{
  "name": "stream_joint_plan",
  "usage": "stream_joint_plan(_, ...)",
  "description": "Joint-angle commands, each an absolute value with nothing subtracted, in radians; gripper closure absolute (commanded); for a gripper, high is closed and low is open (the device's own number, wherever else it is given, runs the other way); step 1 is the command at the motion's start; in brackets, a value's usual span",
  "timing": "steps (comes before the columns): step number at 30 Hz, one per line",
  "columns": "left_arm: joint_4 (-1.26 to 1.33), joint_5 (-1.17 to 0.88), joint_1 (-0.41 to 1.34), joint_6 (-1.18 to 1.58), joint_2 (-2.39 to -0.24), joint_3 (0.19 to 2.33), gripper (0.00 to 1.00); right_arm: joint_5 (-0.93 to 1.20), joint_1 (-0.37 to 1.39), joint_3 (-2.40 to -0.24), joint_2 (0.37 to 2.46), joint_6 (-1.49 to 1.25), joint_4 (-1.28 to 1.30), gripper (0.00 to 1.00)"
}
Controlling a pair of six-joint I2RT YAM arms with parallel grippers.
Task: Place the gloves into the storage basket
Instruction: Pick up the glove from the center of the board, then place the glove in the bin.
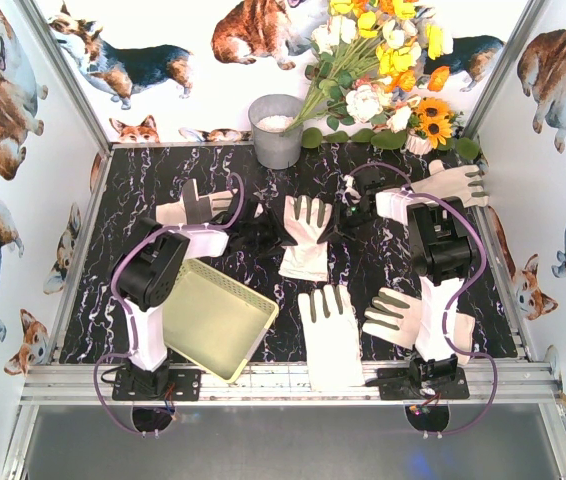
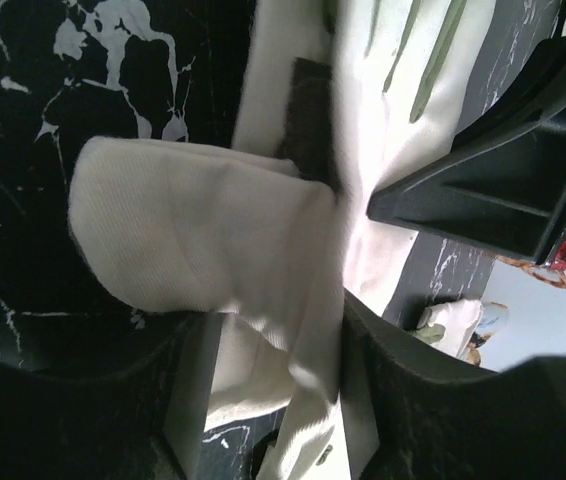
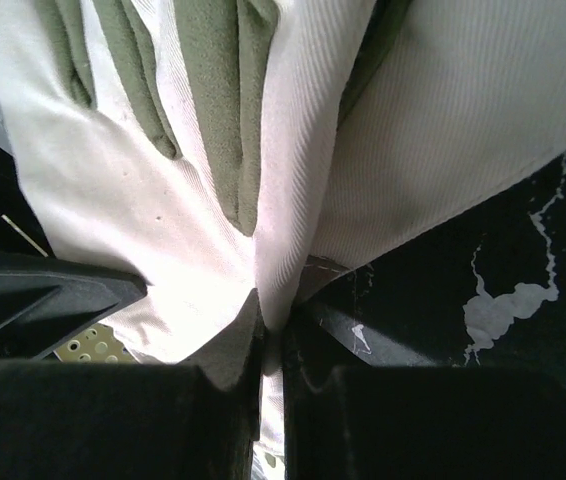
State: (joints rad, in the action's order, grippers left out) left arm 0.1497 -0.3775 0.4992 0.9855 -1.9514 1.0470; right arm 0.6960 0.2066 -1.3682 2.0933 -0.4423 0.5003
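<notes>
Right now the L gripper (image 2: 278, 400) sits w/ its jaws half-narrowed round a fold of white glove (image 2: 193, 240). Fabric fills the gap, but whether the pads bite can't be told. R gripper (image 3: 273, 330) is pinched tight on a crease of a patched glove (image 3: 213, 120), whose green-grey fingers run away from it. Both work at mid-table, close together: the R gripper's black body shows just beyond the white fold in the L wrist view. Can't tell if the two folds belong to one glove.

Key relation: basket (image 1: 213, 320) lies toward the near edge from both grippers, just beside the L arm (image 1: 148, 270), set diagonal, no glove in it. L arm is nearer, so its haul is prob. a short pull back toward its own base. Mid glove (image 1: 306, 240) lies far-to-near, fingers to the far side.

Around, all outside the basket: far-L glove (image 1: 198, 207), far-R glove (image 1: 453, 183), front-centre glove (image 1: 330, 335), front-R glove (image 1: 400, 318). Bucket (image 1: 276, 130) and flowers (image 1: 383, 70) stand at the back, side by side. In the way: the L arm's own elbow overhangs the basket's far-L corner, and if both grippers hold one glove they'd likely tug against each other
</notes>
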Motion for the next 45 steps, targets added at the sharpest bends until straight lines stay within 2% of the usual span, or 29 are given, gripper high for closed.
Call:
stream_joint_plan(1,0.109,-0.333,0.523,0.942,-2.023,1.054,0.6,0.738,0.213,-1.355,2.067,-0.457,0.46,1.0)
stream_joint_plan(5,0.11,-0.329,0.528,0.939,-2.033,1.061,0.69,0.739,0.213,-1.355,2.066,-0.458,0.458,1.0)
stream_joint_plan(14,0.087,-0.315,0.531,0.921,-2.025,1.078,1.0,0.733,0.213,-1.359,2.063,-0.462,0.454,1.0)
stream_joint_plan(22,0.031,-0.269,0.547,0.91,-1.974,1.121,1.0,0.688,0.209,-1.396,1.992,-0.439,0.488,1.0)
stream_joint_plan(37,-0.116,-0.131,0.582,0.961,-1.752,1.119,1.0,0.689,0.221,-1.543,1.904,-0.37,0.648,1.0)
stream_joint_plan(45,-0.333,-0.023,0.612,1.025,-1.559,1.078,1.0,0.672,0.354,-1.649,1.888,-0.348,0.738,1.0)
